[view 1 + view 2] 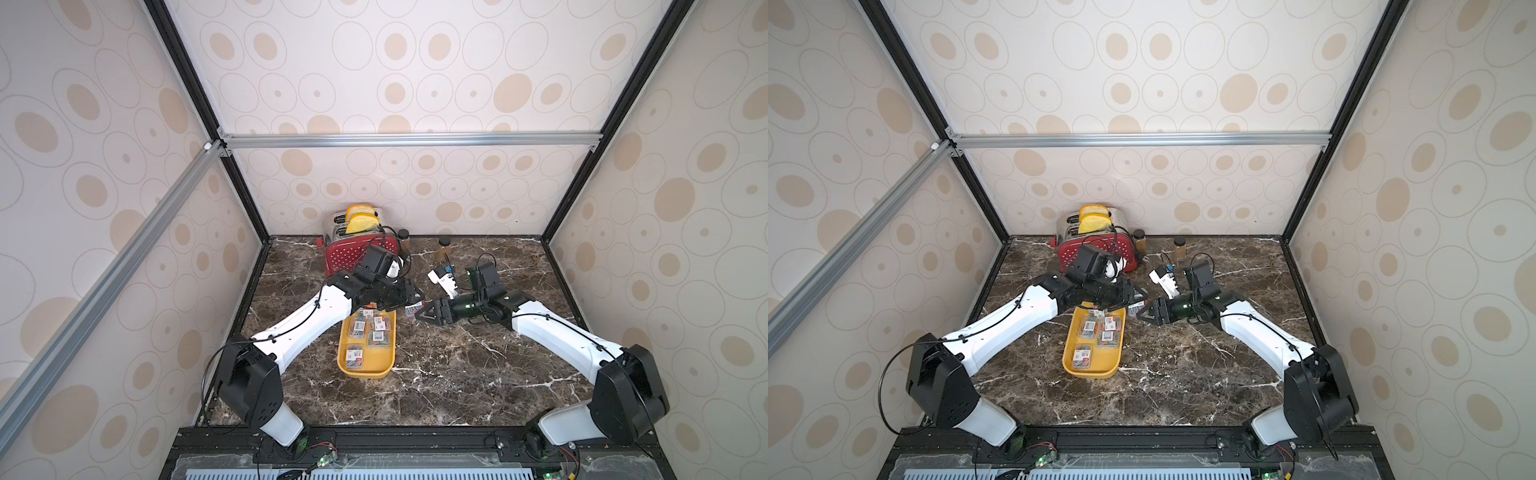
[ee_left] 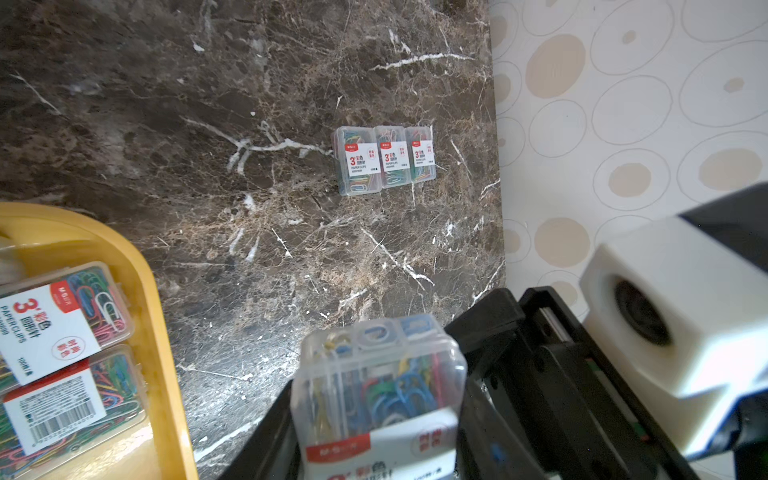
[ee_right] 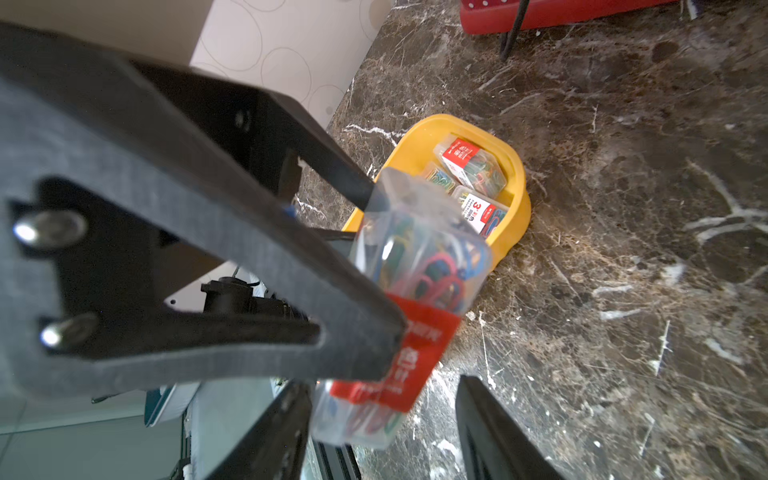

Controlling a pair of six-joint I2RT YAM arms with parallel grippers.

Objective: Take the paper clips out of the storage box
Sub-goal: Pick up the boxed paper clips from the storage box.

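Observation:
The mustard-yellow storage box [image 1: 365, 372] [image 1: 1090, 372] lies mid-table with several clear cases of paper clips [image 1: 376, 332] [image 2: 62, 316] inside. Just past its far right corner, my left gripper [image 1: 417, 299] [image 2: 374, 424] is shut on one case [image 1: 414, 308] [image 2: 378, 386] [image 3: 419, 266], held above the marble. My right gripper [image 1: 424, 313] [image 3: 382, 432] faces it, open around the case's free end: one finger [image 3: 270, 436] touches the case and the other stands apart. Three more cases [image 2: 384, 160] lie in a row on the table near the wall.
A red white-dotted toaster [image 1: 357, 245] with bread slices stands at the back, right behind the left arm. Two brown jars [image 1: 444, 245] [image 1: 403, 237] stand beside it. Patterned walls close in the marble table on three sides.

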